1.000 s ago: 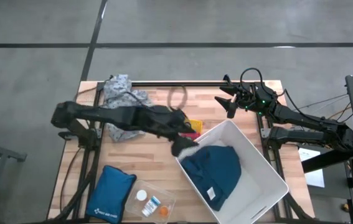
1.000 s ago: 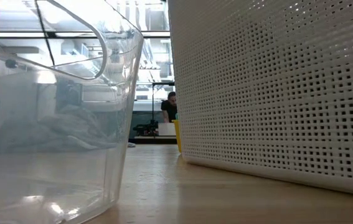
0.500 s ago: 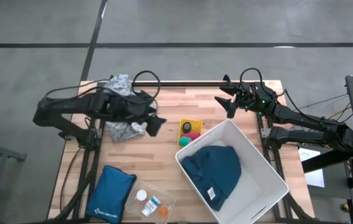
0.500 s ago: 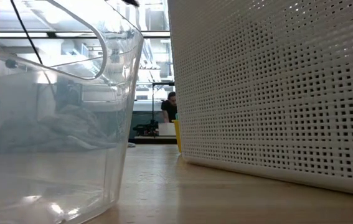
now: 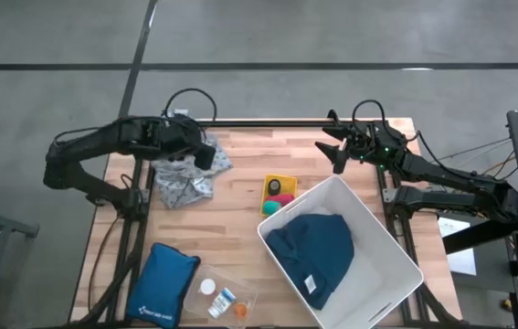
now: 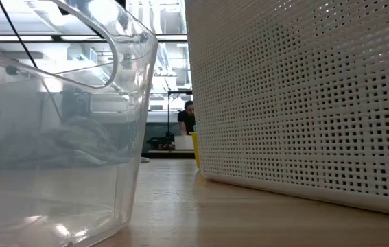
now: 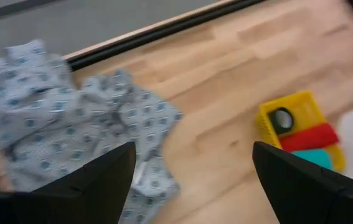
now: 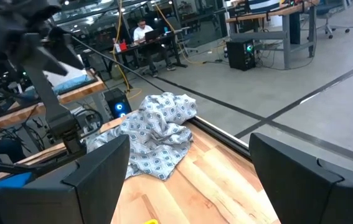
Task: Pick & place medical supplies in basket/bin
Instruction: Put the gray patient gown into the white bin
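Blue garment (image 5: 318,249) already in the white bin (image 5: 396,239), lower right of the high view, so that item looks done. Grey dotted cloth (image 5: 185,174) lies crumpled on the worktop (image 5: 240,196) upper left, prob next target: left hand (image 5: 202,153) sits right over its right edge. Left wrist view: fingers (image 7: 89,186) spread wide, nothing between them, cloth (image 7: 70,124) directly ahead; no contact w/ cloth. Yellow tray (image 5: 280,187) w/ pink and teal rolls sits mid-frame just beside the bin corner, short carry. Bottles in the clear container (image 5: 222,297) bottom centre, next to blue pouch (image 5: 163,283). Right hand (image 5: 336,151) parked upper right at the worktop edge, fingers wide apart, empty.
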You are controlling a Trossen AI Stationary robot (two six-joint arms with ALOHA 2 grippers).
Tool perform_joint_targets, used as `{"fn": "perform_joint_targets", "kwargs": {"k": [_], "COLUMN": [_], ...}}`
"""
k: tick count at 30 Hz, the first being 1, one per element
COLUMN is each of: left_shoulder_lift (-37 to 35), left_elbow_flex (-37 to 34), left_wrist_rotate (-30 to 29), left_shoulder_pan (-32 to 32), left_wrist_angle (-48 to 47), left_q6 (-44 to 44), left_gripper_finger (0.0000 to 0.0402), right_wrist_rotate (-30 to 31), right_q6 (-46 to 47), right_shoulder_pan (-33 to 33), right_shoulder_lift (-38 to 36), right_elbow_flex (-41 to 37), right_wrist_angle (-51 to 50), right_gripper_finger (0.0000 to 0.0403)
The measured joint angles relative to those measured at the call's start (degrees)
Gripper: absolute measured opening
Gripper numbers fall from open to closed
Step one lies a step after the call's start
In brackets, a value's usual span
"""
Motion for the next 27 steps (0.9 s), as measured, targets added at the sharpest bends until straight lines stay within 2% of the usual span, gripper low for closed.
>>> {"fn": "perform_joint_targets", "kwargs": {"k": [5,9,17,22,27], "left_shoulder_lift": [-0.05,-0.05,-0.07,-0.01,-0.03], "left_elbow_flex": [-0.51,-2.84,-11.78,-19.01,-25.80], "left_wrist_rotate": [2.07,6.98,14.20,21.82,22.75], "left_shoulder_pan": [7.29,15.46,30.65,35.07,35.43], "left_wrist_angle": [-3.86,-5.94,-4.06,-0.01,6.97], "left_q6": [-1.50,-1.98,-2.51,-5.31,-5.61], "left_gripper_finger": [0.0326,0.0326,0.0326,0.0326,0.0326], "right_wrist_rotate": [0.00,0.00,0.00,0.00,0.00], "right_q6": [0.00,0.00,0.00,0.00,0.00], "right_shoulder_pan": [0.00,0.00,0.00,0.00,0.00], "right_shoulder_lift": [0.00,0.00,-0.02,-0.02,-0.02], "right_elbow_flex": [-0.02,0.00,0.00,0.00,0.00], "right_wrist_angle": [0.01,0.00,0.01,0.01,0.01], "right_gripper_finger": [0.0325,0.0325,0.0325,0.0325,0.0325]}}
